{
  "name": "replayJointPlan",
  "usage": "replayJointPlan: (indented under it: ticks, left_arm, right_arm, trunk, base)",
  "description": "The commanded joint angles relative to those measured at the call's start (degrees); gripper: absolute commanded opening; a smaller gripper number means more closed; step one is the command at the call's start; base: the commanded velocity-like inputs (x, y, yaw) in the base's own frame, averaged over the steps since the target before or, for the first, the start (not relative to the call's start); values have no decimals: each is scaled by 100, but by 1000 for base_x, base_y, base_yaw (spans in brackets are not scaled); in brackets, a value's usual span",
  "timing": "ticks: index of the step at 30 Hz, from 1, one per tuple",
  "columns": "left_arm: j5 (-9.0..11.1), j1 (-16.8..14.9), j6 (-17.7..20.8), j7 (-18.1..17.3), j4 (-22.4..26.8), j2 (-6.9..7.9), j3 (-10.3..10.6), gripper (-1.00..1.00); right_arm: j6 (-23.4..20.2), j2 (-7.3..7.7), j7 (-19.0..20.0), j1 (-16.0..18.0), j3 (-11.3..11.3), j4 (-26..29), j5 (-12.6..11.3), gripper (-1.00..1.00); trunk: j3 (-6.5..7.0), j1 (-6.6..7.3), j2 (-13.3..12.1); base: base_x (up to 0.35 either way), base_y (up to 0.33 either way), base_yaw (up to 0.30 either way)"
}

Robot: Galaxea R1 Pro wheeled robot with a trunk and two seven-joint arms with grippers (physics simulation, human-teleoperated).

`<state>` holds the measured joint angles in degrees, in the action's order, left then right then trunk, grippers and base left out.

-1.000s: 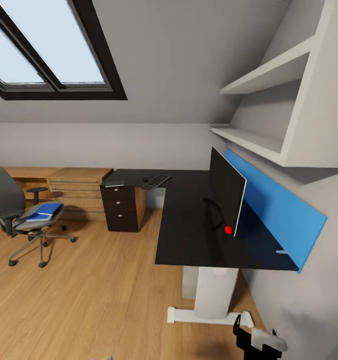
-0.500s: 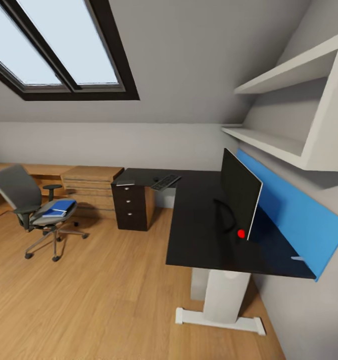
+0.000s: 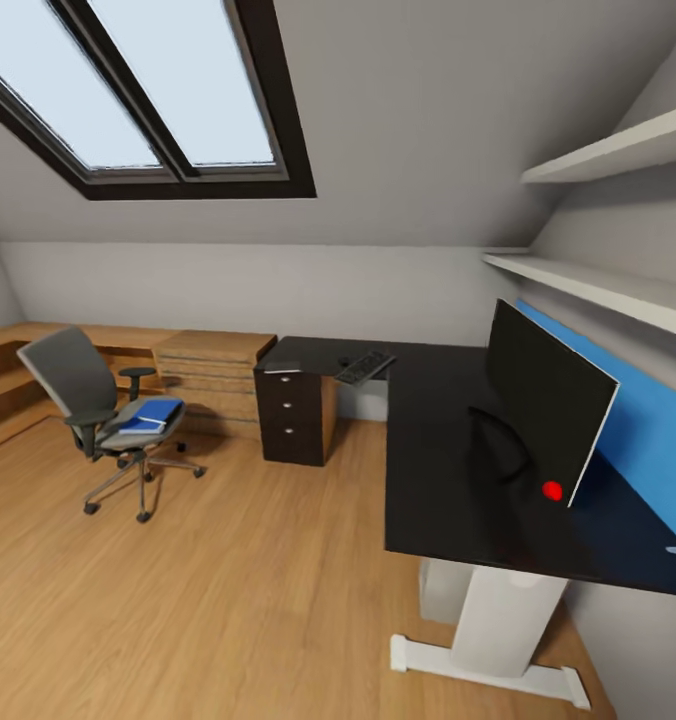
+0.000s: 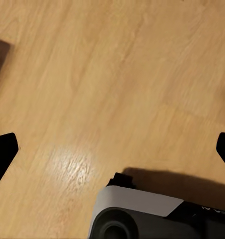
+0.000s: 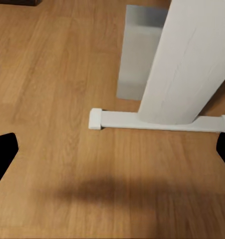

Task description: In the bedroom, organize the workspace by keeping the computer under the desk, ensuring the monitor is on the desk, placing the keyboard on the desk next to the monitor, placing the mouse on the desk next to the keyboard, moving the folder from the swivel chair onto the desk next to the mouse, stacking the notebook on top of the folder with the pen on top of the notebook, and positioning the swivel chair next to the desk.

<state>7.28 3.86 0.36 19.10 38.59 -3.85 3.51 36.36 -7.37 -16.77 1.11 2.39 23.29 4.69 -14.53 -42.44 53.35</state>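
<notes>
The black L-shaped desk [image 3: 428, 450] runs along the right wall, with its dark drawer unit [image 3: 296, 412] at the far end. On it the monitor [image 3: 546, 398] stands on edge to me, and the keyboard [image 3: 366, 368] lies at the far corner with the small mouse [image 3: 345, 361] beside it. A pale grey box, the computer [image 3: 440, 590] [image 5: 142, 50], stands under the desk behind its white leg [image 5: 187, 64]. The swivel chair [image 3: 103, 400] is out on the floor at the left with the blue folder [image 3: 156, 412] on its seat. Notebook and pen are too small to make out. My left gripper [image 4: 112, 149] and right gripper [image 5: 112, 154] hang open over bare floor.
A light wooden chest [image 3: 218, 375] and low wooden bench [image 3: 18, 370] line the far wall under the sloping roof window [image 3: 138, 90]. White shelves [image 3: 598, 280] and a blue panel [image 3: 658, 430] hang above the desk. Wide wooden floor [image 3: 228, 580] lies between me and the chair. Part of my base [image 4: 137, 214] shows below the left gripper.
The head camera has swung left, so the whole picture has slid right and the chair sits further in. The arm part seen at the bottom a second ago is out of frame. Nothing itself moved.
</notes>
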Motion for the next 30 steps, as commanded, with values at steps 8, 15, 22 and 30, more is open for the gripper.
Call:
replayJointPlan:
  ticks: [8,15,22,30]
  left_arm:
    - [47,1,-7,32,-211,-72,41,100]
    - [45,1,-102,33,-227,-58,38,100]
    - [45,1,-176,35,-236,-62,36,100]
    - [53,1,-184,40,-239,-63,36,100]
  right_arm:
    - [2,-25,-47,3,24,-8,49,100]
    - [-5,-33,-46,3,32,-8,49,100]
    - [-5,-33,-46,3,33,-23,49,100]
    - [-5,-12,-46,3,21,-22,54,100]
  trunk:
    - [-6,-4,5]
    - [-11,-4,5]
    - [-33,-4,5]
    - [-72,-4,5]
  base:
    - [224,277,145]
    - [225,277,265]
    - [239,266,266]
    - [280,207,220]
